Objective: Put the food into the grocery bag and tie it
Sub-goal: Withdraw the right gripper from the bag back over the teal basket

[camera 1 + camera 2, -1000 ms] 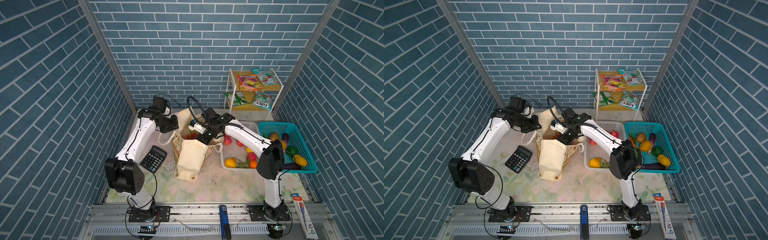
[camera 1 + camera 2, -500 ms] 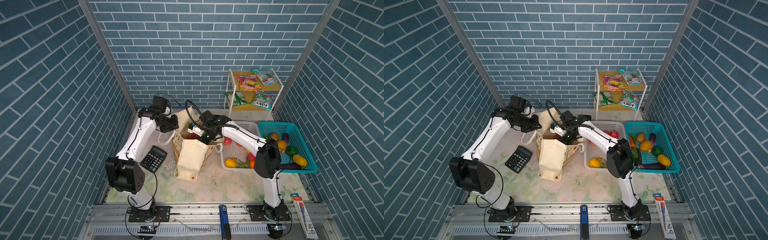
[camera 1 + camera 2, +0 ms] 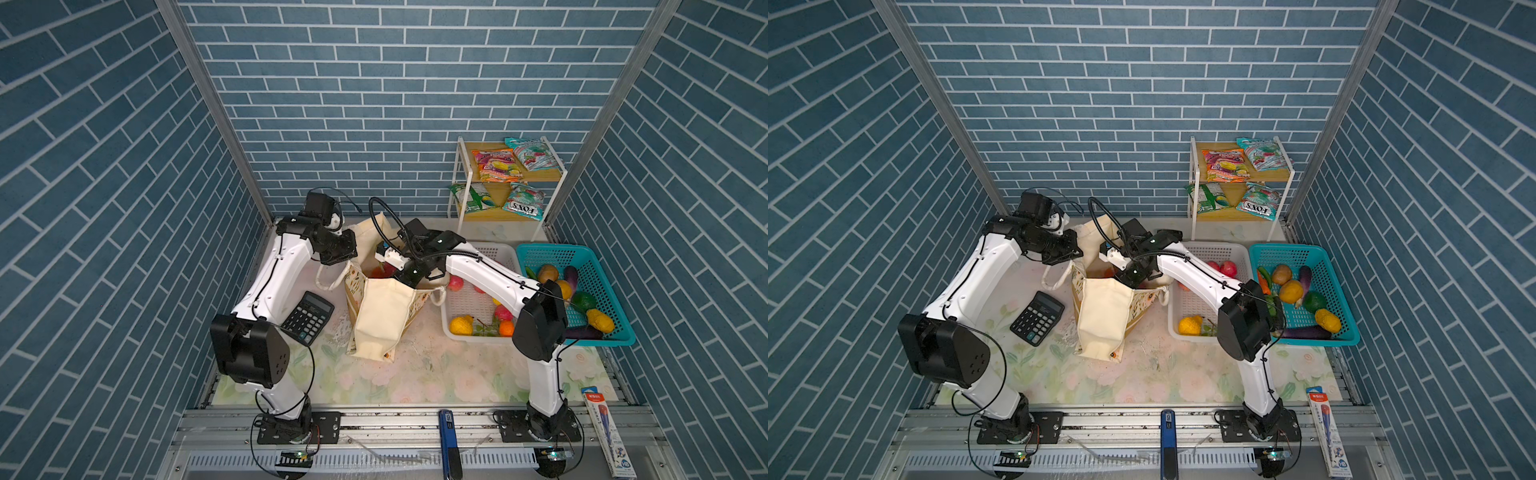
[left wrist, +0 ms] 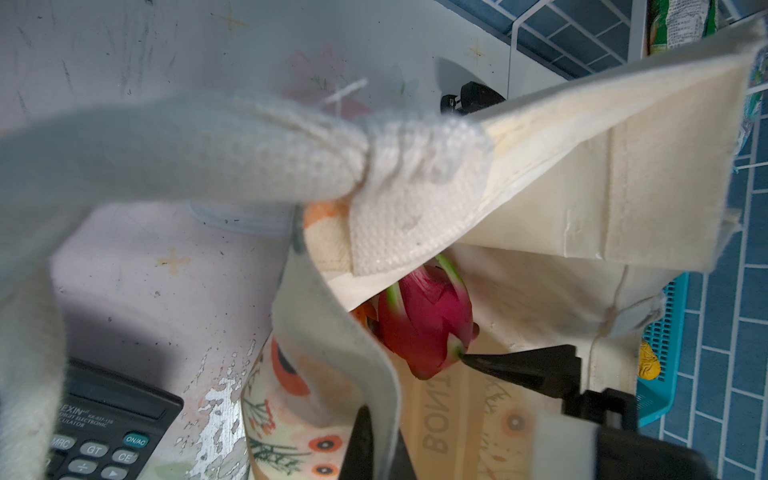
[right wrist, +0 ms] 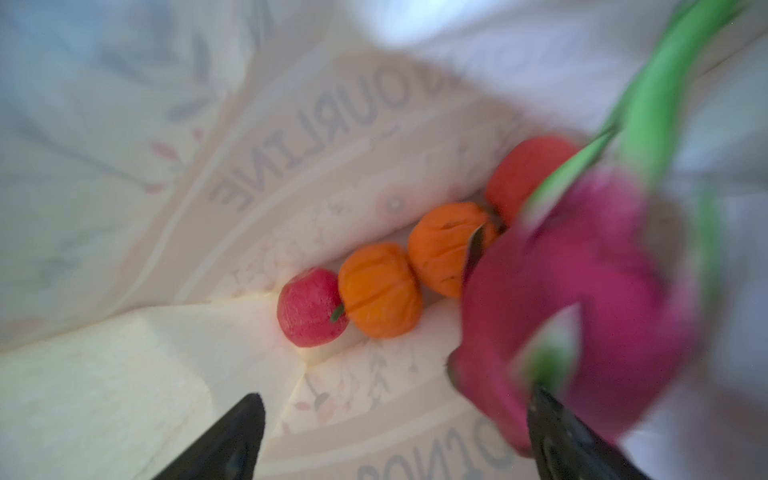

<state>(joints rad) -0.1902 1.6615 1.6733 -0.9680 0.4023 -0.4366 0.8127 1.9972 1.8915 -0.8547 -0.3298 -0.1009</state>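
The cream grocery bag [image 3: 382, 316] [image 3: 1104, 316] stands mid-table with its mouth open. My left gripper [image 3: 351, 259] [image 4: 380, 432] is shut on the bag's left rim and holds it up. My right gripper [image 3: 384, 266] [image 5: 395, 395] reaches into the mouth with its jaws wide open. The magenta dragon fruit [image 4: 424, 324] [image 5: 573, 299] is blurred inside the bag and touches only one black finger [image 4: 498, 361]. On the bag's floor lie a red fruit [image 5: 309, 307], two orange fruits [image 5: 378, 291] and a red-orange one [image 5: 523, 174].
Right of the bag, a white basket [image 3: 478, 257] holds several fruits, and a teal basket [image 3: 582, 253] holds vegetables. Snack packets [image 3: 498, 166] lie on the wooden shelf at the back right. A calculator [image 3: 307, 318] sits left of the bag, and a pen box [image 3: 606, 432] lies front right.
My right gripper's jaws have opened wide inside the bag, and the dragon fruit is out of their grip. The right arm has shifted slightly left. The left gripper keeps its hold on the rim.
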